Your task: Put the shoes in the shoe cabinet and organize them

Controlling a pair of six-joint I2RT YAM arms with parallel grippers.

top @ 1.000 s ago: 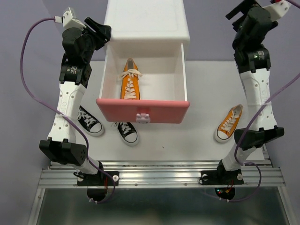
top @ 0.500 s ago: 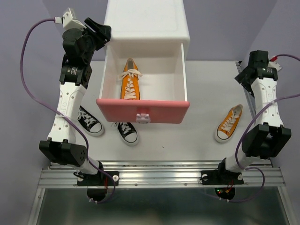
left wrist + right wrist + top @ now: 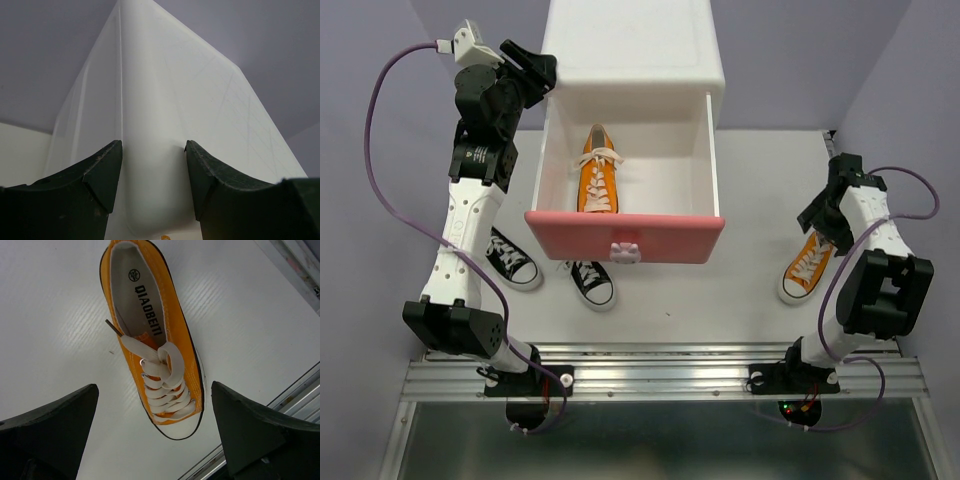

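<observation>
A: What was changed?
B: The right gripper (image 3: 154, 386) was lowered, spread wide, over the orange shoe (image 3: 150, 340) on the table (image 3: 740, 300), so a pickup seems prepared; the left gripper (image 3: 152, 145) is kept spread astride the cabinet (image 3: 632, 50) corner.

This is a robotics lab test bench. Two robot arms (image 3: 470, 215) are bolted to a slotted metal rail (image 3: 660, 372) at the edge of a plain white tabletop (image 3: 740, 290). Purple cables (image 3: 367, 150) loop off them, and bare purple walls (image 3: 770, 60) close it in. A cabinet (image 3: 632, 60) and sneakers (image 3: 590, 282) stand there.
</observation>
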